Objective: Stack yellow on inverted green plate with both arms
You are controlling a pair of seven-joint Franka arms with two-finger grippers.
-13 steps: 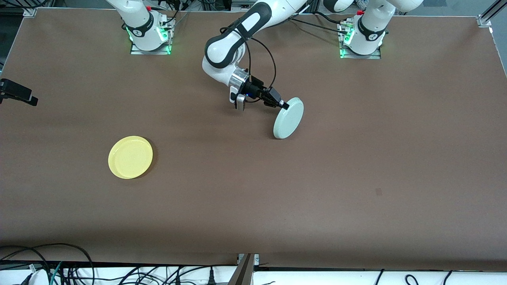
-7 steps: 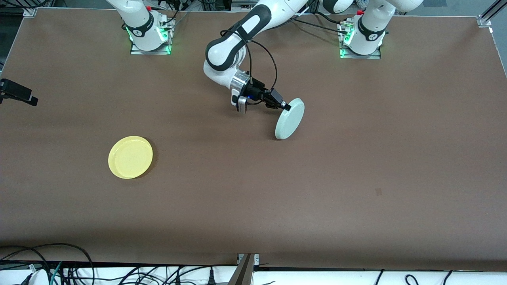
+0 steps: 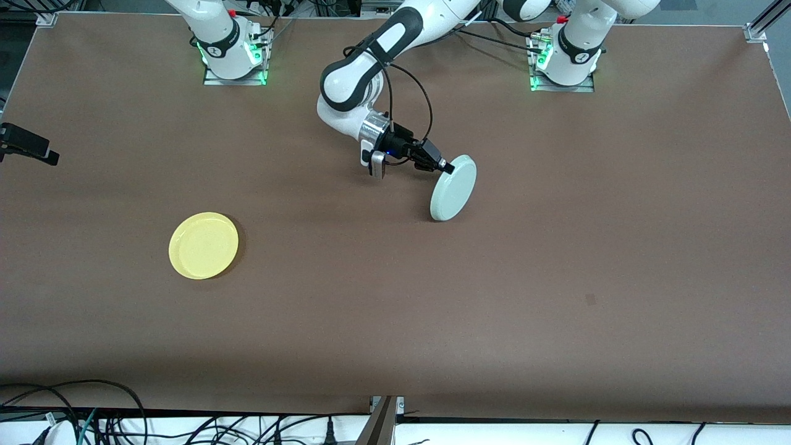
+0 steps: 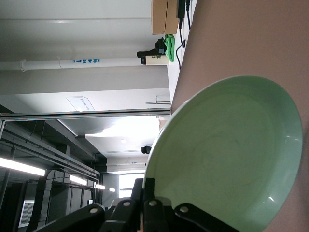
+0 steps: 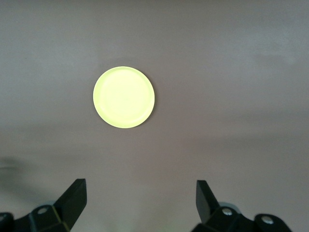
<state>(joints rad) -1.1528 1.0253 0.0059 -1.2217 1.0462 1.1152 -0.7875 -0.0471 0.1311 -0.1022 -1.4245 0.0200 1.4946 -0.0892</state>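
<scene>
Left gripper (image 3: 446,167) clamped the round pale-green plastic plate (image 3: 454,188) at its 11 o'clock rim, tilted on edge. Right gripper (image 5: 140,203) hung spread wide over the round bright-yellow plastic plate (image 3: 203,245).

light: even, bright overhead | shadows: soft, faint | glare: ceiling lamps in left wrist view | focus: sharp

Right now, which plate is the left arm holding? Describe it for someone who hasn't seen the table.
On the brown table, near the middle, the left gripper pinches the green plate by its rim. It is pale mint and tilted on edge, unlike the bright yellow plate lying flat.
</scene>
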